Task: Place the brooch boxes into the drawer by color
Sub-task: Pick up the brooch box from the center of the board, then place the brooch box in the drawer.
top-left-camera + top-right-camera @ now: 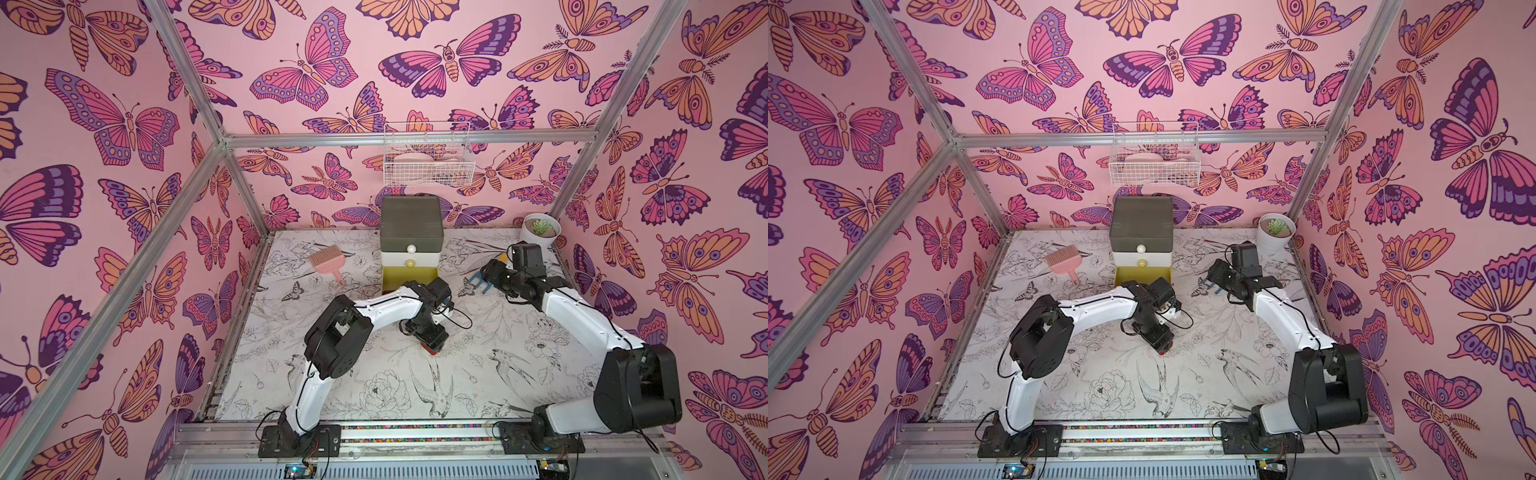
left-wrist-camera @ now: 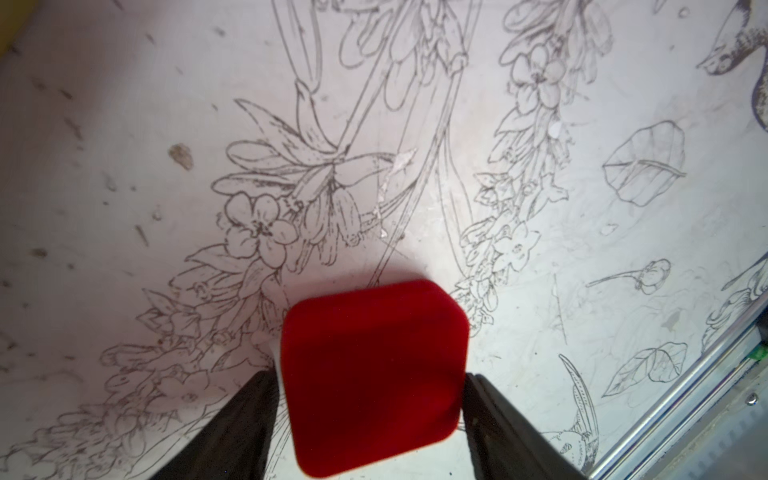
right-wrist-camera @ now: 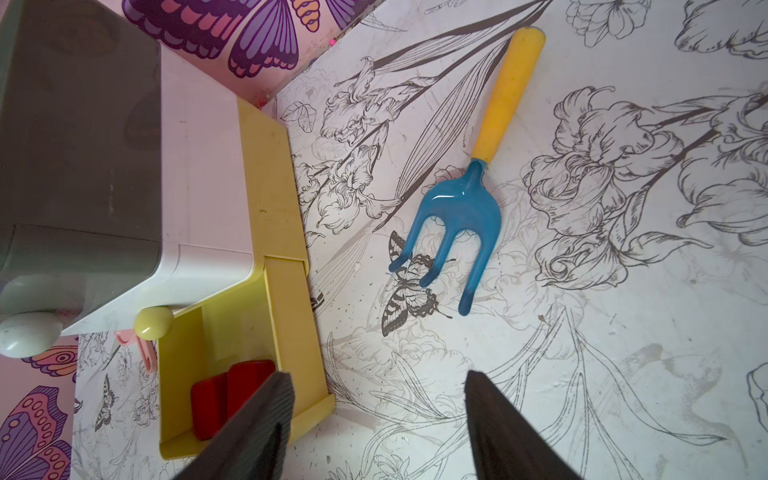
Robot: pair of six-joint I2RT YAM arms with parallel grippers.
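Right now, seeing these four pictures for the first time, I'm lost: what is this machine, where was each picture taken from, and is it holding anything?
It is a pair of white-and-black robot arms bolted to the front edge of a flower-printed table. The two wide pictures look down from two cameras overhead. The two close ones come from a camera on each arm's wrist. On the table stand a small drawer chest, a pink brush, a blue garden fork and a potted plant. The left gripper has its fingers on either side of a red brooch box; whether they truly pinch it, I cannot tell. The right gripper is open and empty, near the chest's pulled-out yellow bottom drawer, where two more red boxes lie.
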